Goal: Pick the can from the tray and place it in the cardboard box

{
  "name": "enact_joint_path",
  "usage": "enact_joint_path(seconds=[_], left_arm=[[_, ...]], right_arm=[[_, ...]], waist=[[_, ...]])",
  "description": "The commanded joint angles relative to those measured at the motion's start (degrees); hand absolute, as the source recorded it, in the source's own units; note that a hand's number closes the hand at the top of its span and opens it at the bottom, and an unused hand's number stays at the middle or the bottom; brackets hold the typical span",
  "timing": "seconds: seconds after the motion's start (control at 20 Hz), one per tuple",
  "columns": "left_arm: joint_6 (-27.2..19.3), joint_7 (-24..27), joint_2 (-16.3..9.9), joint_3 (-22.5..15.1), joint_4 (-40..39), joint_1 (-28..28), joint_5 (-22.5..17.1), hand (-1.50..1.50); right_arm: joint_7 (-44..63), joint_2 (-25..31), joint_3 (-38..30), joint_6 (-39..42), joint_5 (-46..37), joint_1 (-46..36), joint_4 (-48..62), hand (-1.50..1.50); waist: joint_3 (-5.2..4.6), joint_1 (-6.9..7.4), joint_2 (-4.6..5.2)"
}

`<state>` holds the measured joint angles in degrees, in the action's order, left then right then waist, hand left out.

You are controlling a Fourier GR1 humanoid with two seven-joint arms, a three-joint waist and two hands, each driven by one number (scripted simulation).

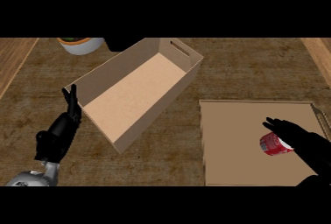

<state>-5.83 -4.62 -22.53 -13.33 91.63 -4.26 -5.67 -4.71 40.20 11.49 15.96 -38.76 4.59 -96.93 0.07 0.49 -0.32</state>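
right hand (pixel 304 144) low at the right, over the tray (pixel 236 144), black fingers still open and reaching toward the can (pixel 274 145) from the right side. red can with a white band, tipped on its side, top end toward the cardboard box (pixel 139 89), still over the tray's flat tan surface; cannot tell whether lifted or touching. tray lying on the desk (pixel 245 70) to the right of the box and nearer than it, well apart from it, with a thin raised rim and a handle slot just visible at its right edge.

left hand (pixel 65 127) to the left of the box, released, fingers straight and pointing up, resting just beside the box's left wall; cannot tell whether touching. grey forearm below it, coming in at the lower left.

cardboard box open at the top, long and narrow, set at a slant across the desk, near corner toward the lower middle, far end toward the top. pale inner floor bare, a hand slot cut in the far end wall.

beyond the box's far left corner, a white pot (pixel 81 44) with an orange rim, partly cut off. beside it, right behind the box, a dark thing (pixel 123 43), too cropped to tell.
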Motion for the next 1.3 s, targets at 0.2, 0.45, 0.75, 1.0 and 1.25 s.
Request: enact_joint_path(seconds=[0.2,0.45,0.75,1.0,1.25], left_arm=[[2.5,1.34,5.41,-3.56,-4.81,-7.67,1.24,0.0],[2.88,0.29,5.96,-5.16,-0.89,-5.48,2.09,0.0],[2.92,1.42,6.7,-3.57,-3.08,-7.01,2.86,0.0],[6.2,1.57,5.02,-1.09,-4.34,-7.61,0.95,0.0],[6.54,1.57,5.34,-2.8,-1.56,-5.94,1.87,0.0]], right_arm=[[-2.58,-1.84,2.37,-1.85,-4.36,-0.12,3.73,-1.5],[-1.42,-3.47,1.87,-4.31,-7.77,-2.83,8.59,-1.5],[-0.68,-5.77,2.68,-1.98,-8.27,-5.69,9.71,1.5],[-3.83,-5.5,2.73,-4.35,-11.04,-7.2,13.0,1.5],[-10.16,-11.11,15.76,-7.73,-18.2,-9.6,9.35,1.5]], waist=[[-0.08,-1.71,0.52],[-0.04,-1.09,0.47],[-0.08,-1.04,0.48],[-0.09,-1.05,0.52],[-0.07,1.22,0.61]])
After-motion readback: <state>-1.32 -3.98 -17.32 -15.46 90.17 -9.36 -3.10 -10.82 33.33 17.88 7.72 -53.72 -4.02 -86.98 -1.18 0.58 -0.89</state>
